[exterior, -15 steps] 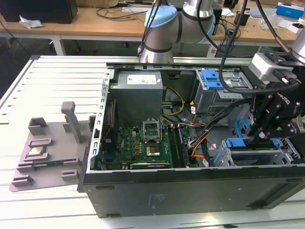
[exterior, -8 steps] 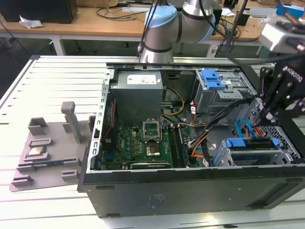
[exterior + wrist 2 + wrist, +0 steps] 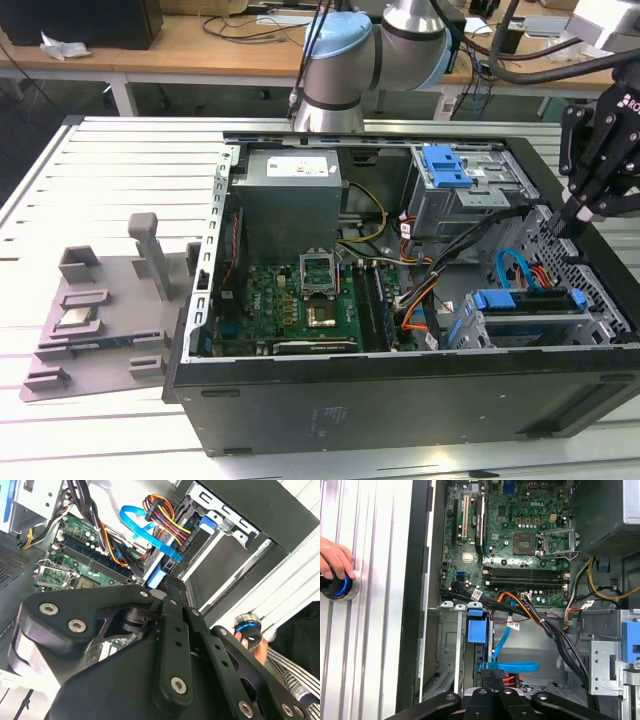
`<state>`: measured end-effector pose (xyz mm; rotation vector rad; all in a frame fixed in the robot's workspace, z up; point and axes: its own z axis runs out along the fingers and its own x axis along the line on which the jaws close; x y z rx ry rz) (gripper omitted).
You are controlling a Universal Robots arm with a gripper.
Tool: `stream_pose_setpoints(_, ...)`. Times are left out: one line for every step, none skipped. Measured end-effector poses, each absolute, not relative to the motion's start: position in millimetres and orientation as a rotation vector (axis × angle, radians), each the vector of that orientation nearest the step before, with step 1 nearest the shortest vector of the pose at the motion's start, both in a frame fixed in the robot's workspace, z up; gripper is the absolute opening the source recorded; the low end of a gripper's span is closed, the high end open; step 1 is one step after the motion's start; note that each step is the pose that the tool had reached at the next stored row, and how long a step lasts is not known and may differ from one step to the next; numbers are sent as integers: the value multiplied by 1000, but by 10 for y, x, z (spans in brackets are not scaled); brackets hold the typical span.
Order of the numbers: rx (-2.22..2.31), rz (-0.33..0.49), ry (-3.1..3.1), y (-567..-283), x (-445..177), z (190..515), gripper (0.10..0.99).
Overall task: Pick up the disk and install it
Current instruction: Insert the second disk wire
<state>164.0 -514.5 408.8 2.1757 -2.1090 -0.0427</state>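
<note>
The open computer case [image 3: 400, 300] gives you access from above only. The power supply [image 3: 290, 195] and the upper drive cage [image 3: 460, 195] block its far side. Bundled cables [image 3: 540, 625] cross between motherboard [image 3: 300, 300] and lower drive bay [image 3: 530, 310], crowding that corner. The gripper [image 3: 578, 215] hangs above the case's edge on the exterior view's right. A hand [image 3: 335, 560] grips a round knob-like device outside the case wall.

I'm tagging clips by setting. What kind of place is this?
Probably a robotics lab or workshop bench: an open computer case lies on a slatted metal table, with cluttered desks behind and a robot arm over it.
</note>
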Motion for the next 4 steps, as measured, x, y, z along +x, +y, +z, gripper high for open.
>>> stream_pose_setpoints(2176,-43,-2109,-5145,1640,4088,106)
stream_pose_setpoints(2176,-43,-2109,-5145,1640,4088,106)
stream_pose_setpoints(2176,-43,-2109,-5145,1640,4089,106)
stream_pose_setpoints(2176,-43,-2109,-5145,1640,4089,106)
